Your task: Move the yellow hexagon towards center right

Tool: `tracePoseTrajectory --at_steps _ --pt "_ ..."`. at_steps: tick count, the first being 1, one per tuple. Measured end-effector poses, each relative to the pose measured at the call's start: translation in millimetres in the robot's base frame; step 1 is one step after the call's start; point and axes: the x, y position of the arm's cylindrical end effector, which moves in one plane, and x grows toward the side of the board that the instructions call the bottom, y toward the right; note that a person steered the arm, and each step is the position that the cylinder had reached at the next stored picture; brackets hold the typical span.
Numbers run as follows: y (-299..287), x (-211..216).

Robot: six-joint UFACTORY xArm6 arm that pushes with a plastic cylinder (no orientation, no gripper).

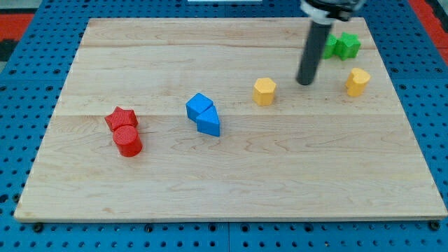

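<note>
Yellow hexagon [264,91] mid-board; my tip [305,82] just right.

One camera — high, angled down over the whole board [231,175].

Brightness: bright and even across the board [231,175].
Light source: overhead and diffuse; its exact side cannot be told.
Shadows: short and soft, hugging the base of each block; a small dark patch sits at the tip [305,82].
Glare: a faint pale sheen along the upper part of the board.
Sharpness: blocks mid-frame are clear; the rod's top at the upper edge is slightly blurred.
Distortion: board edges look straight, narrowing toward the frame's top.
</note>
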Motion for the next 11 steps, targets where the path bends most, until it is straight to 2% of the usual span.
tracePoseTrajectory --at_steps 1,2,3,5,7,8,9,10,11 --pt "-63.2 -27.9" --pt "-128.5 -21.3" --pt "-102.6 10.3" --pt "43.2 47.1" --pt "-37.3 61.8" --pt "-47.1 89.8" --pt "0.7 102.2" --pt "53.5 90.9" --pt "70.0 97.1"
